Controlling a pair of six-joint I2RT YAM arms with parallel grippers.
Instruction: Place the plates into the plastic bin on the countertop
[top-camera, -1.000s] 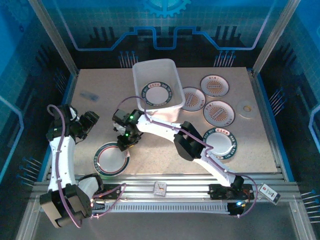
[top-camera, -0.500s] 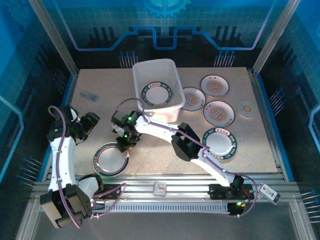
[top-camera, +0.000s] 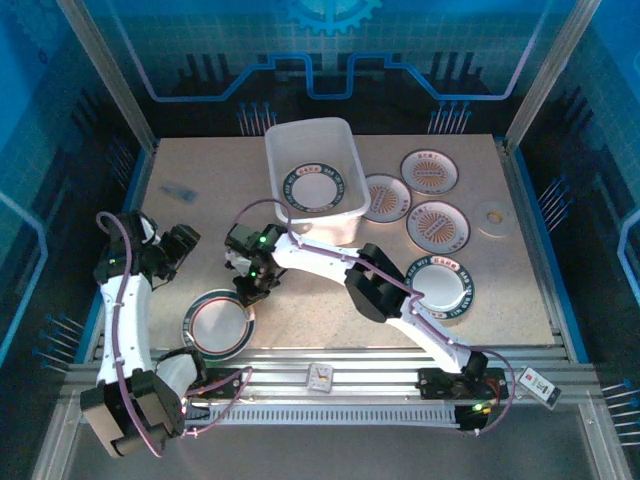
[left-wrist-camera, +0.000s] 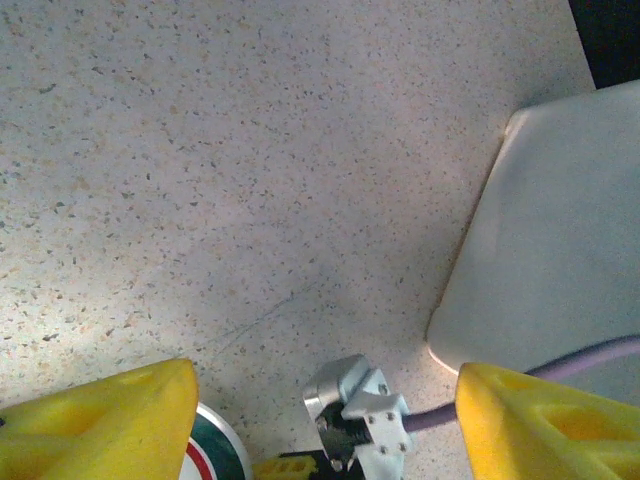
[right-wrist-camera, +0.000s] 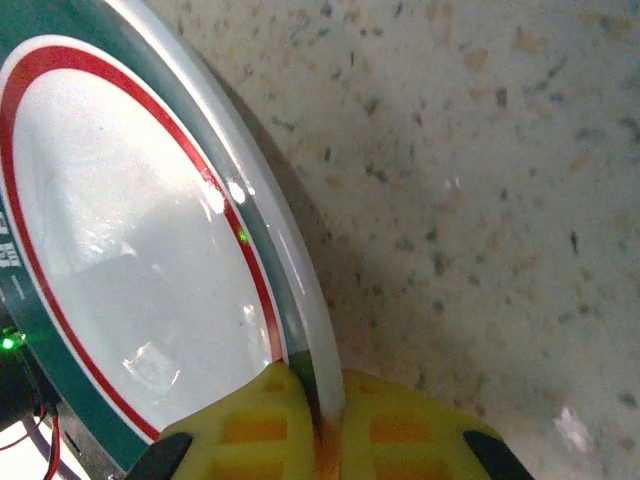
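our right hand (top-camera: 250, 291) is pressed together on the rim of a dark-rimmed plate (top-camera: 218, 322). its yellow fingertips (right-wrist-camera: 400, 430) pinch that edge from both sides, on the near side of the plastic bin (top-camera: 277, 160) and a little to its left. we cannot tell whether the plate has left the desk (top-camera: 200, 180). our left hand (top-camera: 184, 244) hangs further left of the bin, spread and holding nothing.

one banded plate (top-camera: 313, 187) lies flat inside the bin. just right of the bin, three orange-centred plates (top-camera: 438, 226) sit on the desk, and a lettered plate (top-camera: 442, 287) lies nearer to us than those, also right of the bin.

we judge the task to be at an early stage: one plate stowed, one in the grip and due to be carried up to the bin, and four to the bin's right not yet touched.
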